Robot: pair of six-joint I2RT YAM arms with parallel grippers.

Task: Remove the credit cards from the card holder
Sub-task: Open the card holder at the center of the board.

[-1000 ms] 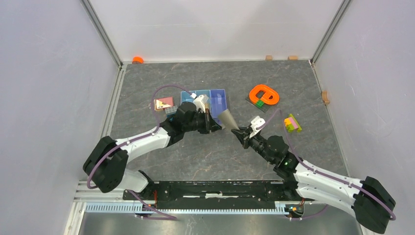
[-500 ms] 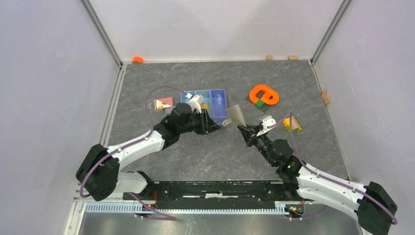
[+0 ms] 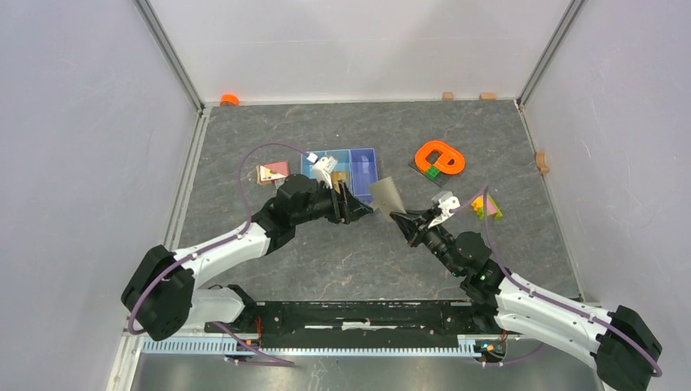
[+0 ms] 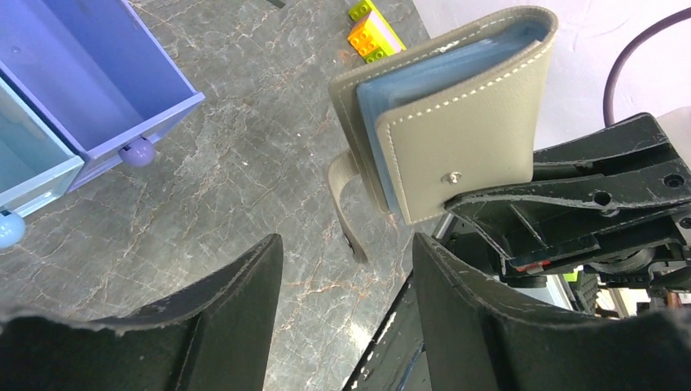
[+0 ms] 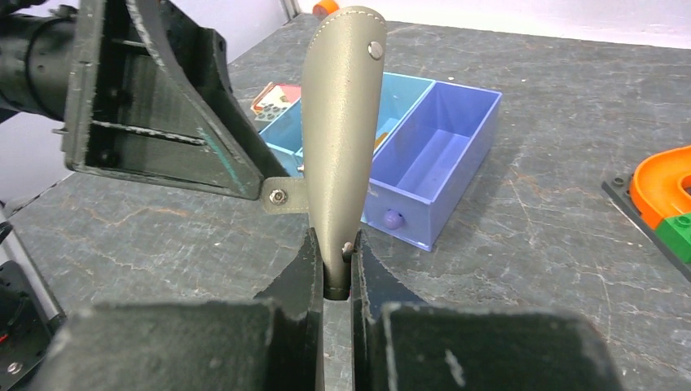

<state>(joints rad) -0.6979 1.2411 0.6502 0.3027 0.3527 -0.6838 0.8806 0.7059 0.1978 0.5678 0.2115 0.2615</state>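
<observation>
Right pincer (image 5: 334,273) pinches card holder (image 5: 341,122) by its bottom edge, upright, clear of the surface (image 5: 530,244). Left pincer (image 4: 346,244) spread, holder just ahead of its tips, not touching. Holder looks light, fairly stiff: grip the free cover edge. Credit cards hidden inside.

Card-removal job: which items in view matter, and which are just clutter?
Job:
- card holder, clamped in the right end effector
- left end effector, open beside it
- no credit cards discernible

Clutter:
- blue-and-purple tray
- orange loop piece
- coloured brick stack
- orange cap
</observation>
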